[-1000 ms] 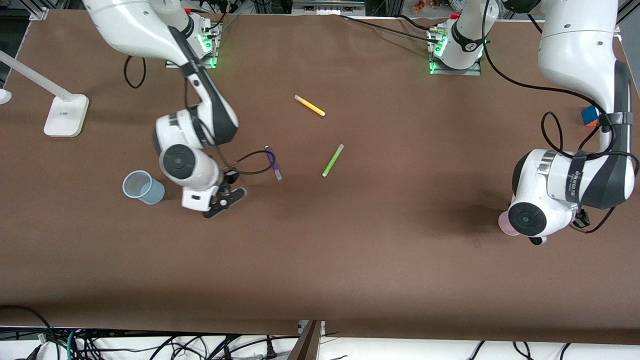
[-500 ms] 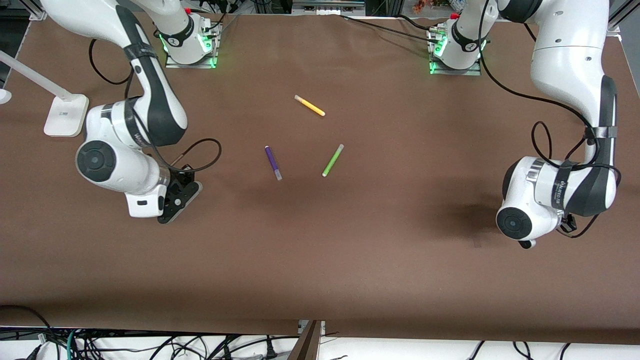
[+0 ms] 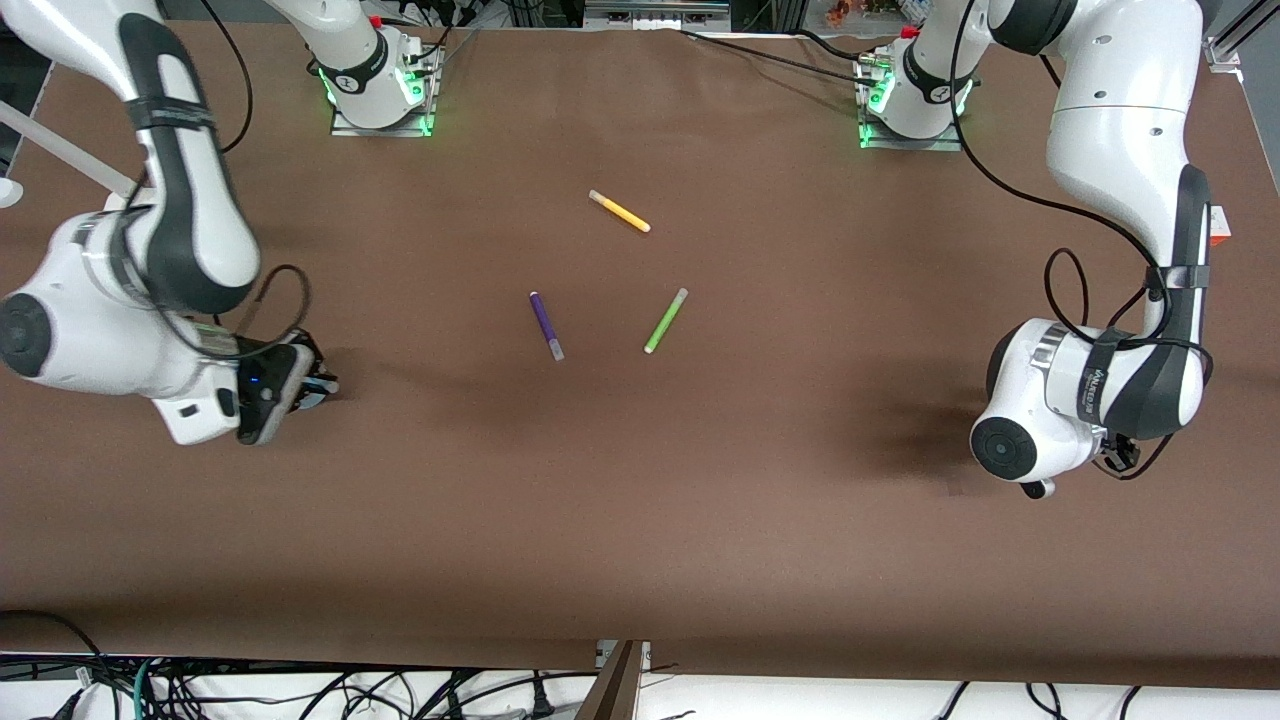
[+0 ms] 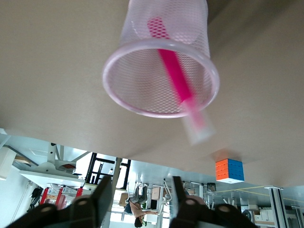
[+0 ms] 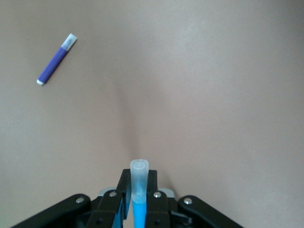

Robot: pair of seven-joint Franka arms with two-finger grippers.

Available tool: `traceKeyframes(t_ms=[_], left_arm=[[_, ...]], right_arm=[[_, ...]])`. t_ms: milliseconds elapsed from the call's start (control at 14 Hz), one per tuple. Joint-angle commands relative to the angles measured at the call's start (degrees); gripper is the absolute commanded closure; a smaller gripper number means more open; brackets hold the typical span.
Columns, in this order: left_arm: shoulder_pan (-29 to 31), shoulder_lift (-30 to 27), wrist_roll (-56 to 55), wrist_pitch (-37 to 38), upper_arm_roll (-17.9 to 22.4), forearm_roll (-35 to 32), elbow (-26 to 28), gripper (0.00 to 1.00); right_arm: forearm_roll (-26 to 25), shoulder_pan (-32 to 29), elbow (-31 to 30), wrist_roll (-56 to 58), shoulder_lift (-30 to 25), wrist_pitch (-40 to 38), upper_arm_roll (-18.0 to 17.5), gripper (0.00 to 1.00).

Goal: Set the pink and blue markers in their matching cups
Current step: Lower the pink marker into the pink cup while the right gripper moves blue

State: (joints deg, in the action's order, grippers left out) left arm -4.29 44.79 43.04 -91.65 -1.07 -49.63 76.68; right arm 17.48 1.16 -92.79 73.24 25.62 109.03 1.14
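Found the left tool [image 4: 140, 199] over the desk [image 3: 700, 500] at the left arm's end, fingers [image 4: 102, 197] spread apart with nothing between them. Saw, just under it in the left wrist view, the pink cup [image 4: 110, 83] standing upright on the desk. Noted the pink marker [image 4: 173, 71] inside that cup, leaning, its pale cap poking out over the rim. Could not make out the cup in the front view; probably hidden there beneath the left arm's wrist.

Found the right tool [image 5: 137, 206] over the desk at the right arm's end, pinched tight on the blue marker [image 5: 138, 213], pale cap sticking out past the fingertips.

Saw, farther up the desk near its middle, the purple pen [image 3: 546, 325] and the green pen [image 3: 665, 320] lying flat, near each other but apart. Spotted the yellow pen [image 3: 619, 211] farther still, lying alone. Glimpsed a cube [image 4: 229, 170] toward the left arm's end, well apart from the pink cup.
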Motion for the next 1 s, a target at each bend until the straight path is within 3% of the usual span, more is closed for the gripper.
traceKeyframes(t_ms=[0,143,357,643,929], left_arm=[[-0.3,-2.1,-0.3,1.3,-1.3,2.0,-3.2,0.00],[-0.5,-4.6,-2.7,3.5,-1.4,9.9,-6.5,0.00],[-0.4,-11.5,-12.6,4.0,-1.2,23.6,-7.3,0.00],[-0.4,-18.5,-29.4,7.6,-2.0,36.4,-6.3,0.00],[1.4,-26.7,-33.6,6.2,-2.2,47.3,-2.0,0.00]], right_arm=[[4.8,-3.1,0.1,8.7,-0.3,-3.4,-0.6,1.00],[6.1,-4.5,0.1,14.4,0.3,-3.4,-0.7,1.00],[11.2,-7.0,0.0,24.6,2.3,-3.9,-0.7,1.00],[13.3,-9.1,-0.2,31.3,3.4,-6.5,-0.7,1.00],[14.2,-10.3,-0.3,33.4,3.6,-9.0,-0.7,1.00]])
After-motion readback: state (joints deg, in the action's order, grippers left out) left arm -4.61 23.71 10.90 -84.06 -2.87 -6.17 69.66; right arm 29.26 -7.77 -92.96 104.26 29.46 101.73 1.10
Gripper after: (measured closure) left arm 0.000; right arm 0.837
